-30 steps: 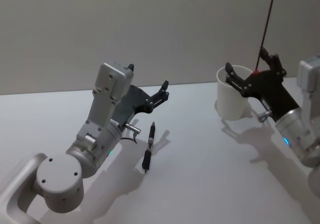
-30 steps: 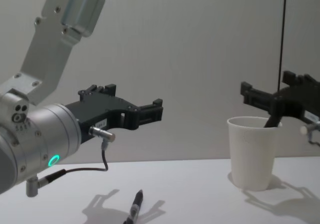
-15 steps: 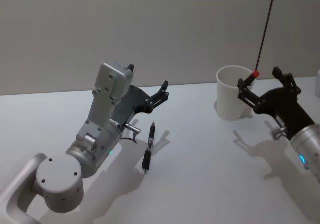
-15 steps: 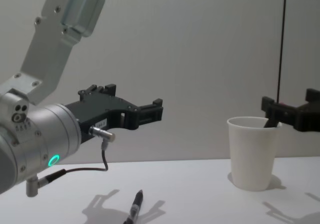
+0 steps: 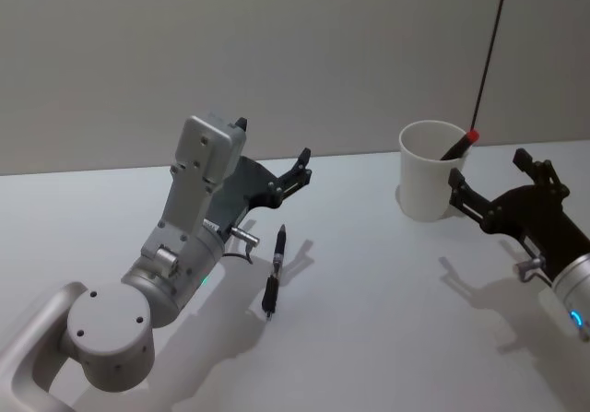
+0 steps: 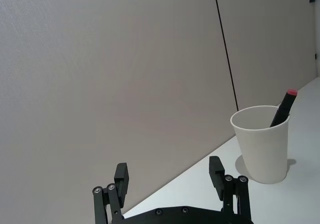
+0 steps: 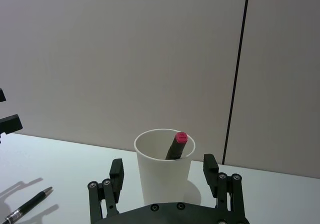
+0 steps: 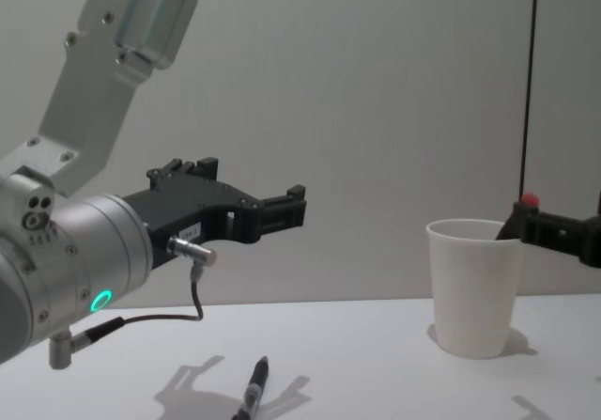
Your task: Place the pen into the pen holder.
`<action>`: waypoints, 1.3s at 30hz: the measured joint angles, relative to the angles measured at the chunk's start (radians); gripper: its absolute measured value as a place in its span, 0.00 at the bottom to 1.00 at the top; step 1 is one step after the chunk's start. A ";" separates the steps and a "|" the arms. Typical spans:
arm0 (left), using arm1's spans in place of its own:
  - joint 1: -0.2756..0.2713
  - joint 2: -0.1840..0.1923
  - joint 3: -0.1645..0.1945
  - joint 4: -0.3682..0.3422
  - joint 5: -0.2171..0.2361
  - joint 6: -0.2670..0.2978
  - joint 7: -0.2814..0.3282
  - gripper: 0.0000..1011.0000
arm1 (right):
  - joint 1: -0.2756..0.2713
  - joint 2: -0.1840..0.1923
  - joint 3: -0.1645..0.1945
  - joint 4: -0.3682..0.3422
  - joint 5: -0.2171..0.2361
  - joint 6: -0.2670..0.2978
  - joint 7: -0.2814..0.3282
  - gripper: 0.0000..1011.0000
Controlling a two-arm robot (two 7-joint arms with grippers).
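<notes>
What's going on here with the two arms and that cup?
A red-capped pen stands leaning inside the white paper cup. The right gripper hangs open and empty close to the cup, not touching it. The left gripper, open too, hovers near a black pen lying on the table.

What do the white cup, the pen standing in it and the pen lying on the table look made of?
Pen holder: likely paper, matte white, thin wall, rolled rim. Red-capped pen inside it: probably plastic, dull black barrel. Lying pen: black barrel, shiny silvery tip, perhaps metal. Right claw, open, faces the cup; left claw, open, hangs raised near the lying pen.
</notes>
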 joint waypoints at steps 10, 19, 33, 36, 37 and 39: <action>0.000 0.000 0.000 0.000 0.000 0.000 0.000 0.99 | -0.002 0.001 0.000 -0.003 0.001 0.003 -0.001 0.99; 0.000 -0.001 -0.001 0.000 -0.005 0.003 -0.002 0.99 | -0.003 0.001 0.000 -0.003 0.001 0.003 -0.001 0.99; 0.015 0.016 -0.016 -0.037 -0.064 0.056 -0.033 0.99 | -0.002 0.001 -0.001 -0.003 0.001 0.002 -0.001 0.99; 0.025 0.026 -0.020 -0.050 -0.081 0.074 -0.039 0.99 | -0.002 0.001 -0.001 -0.003 0.001 0.002 -0.001 0.99; 0.027 0.028 -0.021 -0.056 -0.086 0.081 -0.041 0.99 | -0.002 0.001 -0.001 -0.003 0.000 0.002 -0.001 0.99; 0.035 0.037 -0.025 -0.069 -0.100 0.099 -0.046 0.99 | -0.002 0.001 0.000 -0.003 0.000 0.002 -0.001 0.99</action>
